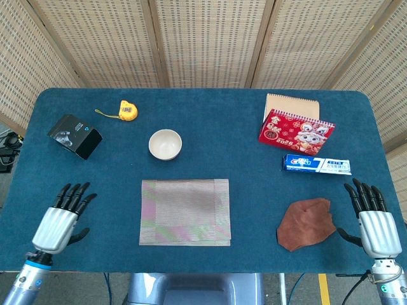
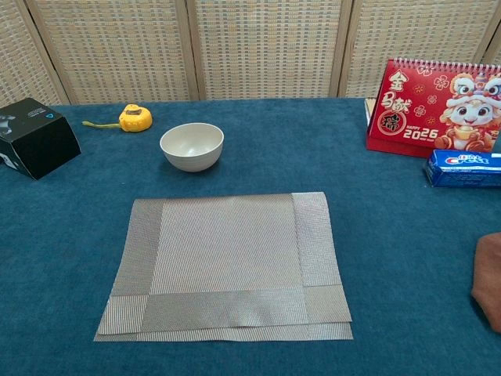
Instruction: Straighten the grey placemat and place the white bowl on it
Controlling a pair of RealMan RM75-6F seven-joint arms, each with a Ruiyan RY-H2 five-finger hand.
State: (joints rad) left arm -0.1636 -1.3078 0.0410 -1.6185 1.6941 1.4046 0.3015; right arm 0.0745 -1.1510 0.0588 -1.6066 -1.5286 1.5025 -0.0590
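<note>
The grey placemat (image 1: 185,211) (image 2: 225,265) lies folded over on itself at the table's front middle, a lower layer showing along its near edge. The white bowl (image 1: 165,144) (image 2: 192,146) stands upright and empty just behind the mat's left part, not touching it. My left hand (image 1: 60,220) hovers open over the front left of the table, well left of the mat. At the front right edge my right hand (image 1: 371,219) is open with fingers spread. Neither hand shows in the chest view.
A brown cloth (image 1: 306,223) lies front right beside my right hand. A toothpaste box (image 1: 317,164), a red calendar (image 1: 296,131) and a notebook (image 1: 292,105) sit at the right. A black box (image 1: 75,135) and yellow tape measure (image 1: 128,110) are back left.
</note>
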